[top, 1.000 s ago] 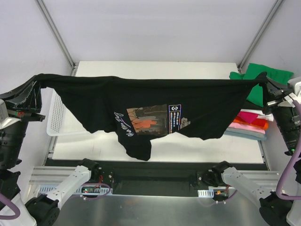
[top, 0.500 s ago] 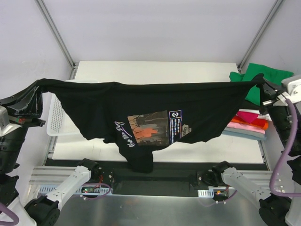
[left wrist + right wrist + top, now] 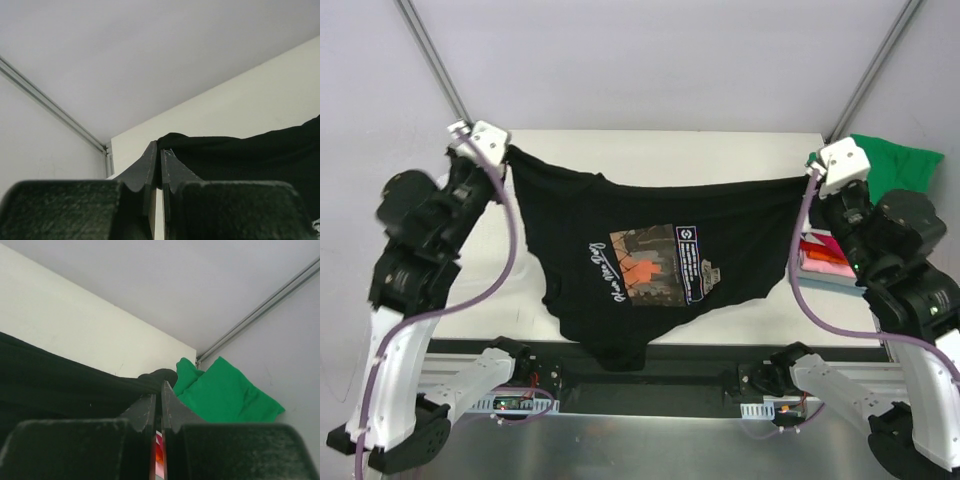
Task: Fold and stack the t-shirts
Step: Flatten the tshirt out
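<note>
Above the table (image 3: 650,145), in the top view, the black t-shirt (image 3: 650,260) hangs stretched between both arms, held up by its top edge. The left gripper (image 3: 505,152) is clamped on the left corner and the right gripper (image 3: 812,175) is clamped on the right one. The cloth sags in a broad curve, its rectangular print (image 3: 655,265) faces the camera tilted, and the lowest point droops over the near edge of the table between the two arm bases. Off to the right a green t-shirt (image 3: 895,160) lies at the far corner. Just below it a sliver of the folded stack (image 3: 820,262) shows pink and red, partly hidden by the right arm. Over to the left wrist view — the left gripper (image 3: 160,165) has its fingers pressed together with only a hairline between them. Black cloth is bunched at the tips, and the black t-shirt (image 3: 250,155) runs away to the right over the pale table (image 3: 260,95). Now the right wrist view — the right gripper (image 3: 158,400) is pinched tight on a knot of the black t-shirt (image 3: 60,385), which spreads away to the left. The green t-shirt (image 3: 225,395) sits just beyond the fingertips to the right, and a thin strip of red and pink from the folded stack (image 3: 158,455) peeks through the slit between the fingers.
</note>
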Motion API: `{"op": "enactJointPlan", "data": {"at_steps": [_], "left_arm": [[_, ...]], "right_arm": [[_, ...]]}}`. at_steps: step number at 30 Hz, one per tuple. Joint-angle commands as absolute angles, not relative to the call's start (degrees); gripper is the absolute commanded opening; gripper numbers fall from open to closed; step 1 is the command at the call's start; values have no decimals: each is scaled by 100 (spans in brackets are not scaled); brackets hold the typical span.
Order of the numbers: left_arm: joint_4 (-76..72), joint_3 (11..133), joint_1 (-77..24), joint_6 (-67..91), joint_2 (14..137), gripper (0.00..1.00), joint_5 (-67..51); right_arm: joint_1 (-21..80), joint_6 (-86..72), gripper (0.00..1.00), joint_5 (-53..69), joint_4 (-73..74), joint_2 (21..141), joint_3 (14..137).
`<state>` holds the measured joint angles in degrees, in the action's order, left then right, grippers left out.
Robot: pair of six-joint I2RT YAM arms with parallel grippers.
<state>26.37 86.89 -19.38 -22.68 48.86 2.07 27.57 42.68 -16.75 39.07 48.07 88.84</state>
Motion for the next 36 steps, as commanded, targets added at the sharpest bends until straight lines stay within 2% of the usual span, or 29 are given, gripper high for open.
{"op": "enactJointPlan", "data": {"at_steps": [1, 21, 36], "left_arm": [[1565, 8438, -1881, -2636, 5106, 0, 510], [-130, 6900, -1890, -2804, 6152, 0, 492], [-958, 6969, -1723, -3120, 7619, 0, 764]], "right_arm": [[2716, 4324, 1, -1881, 3270, 4983, 8772], [2707, 4438, 1, -1907, 2945, 6810, 8033], [2031, 4763, 1, -1925, 2725, 8752, 9078]]}}
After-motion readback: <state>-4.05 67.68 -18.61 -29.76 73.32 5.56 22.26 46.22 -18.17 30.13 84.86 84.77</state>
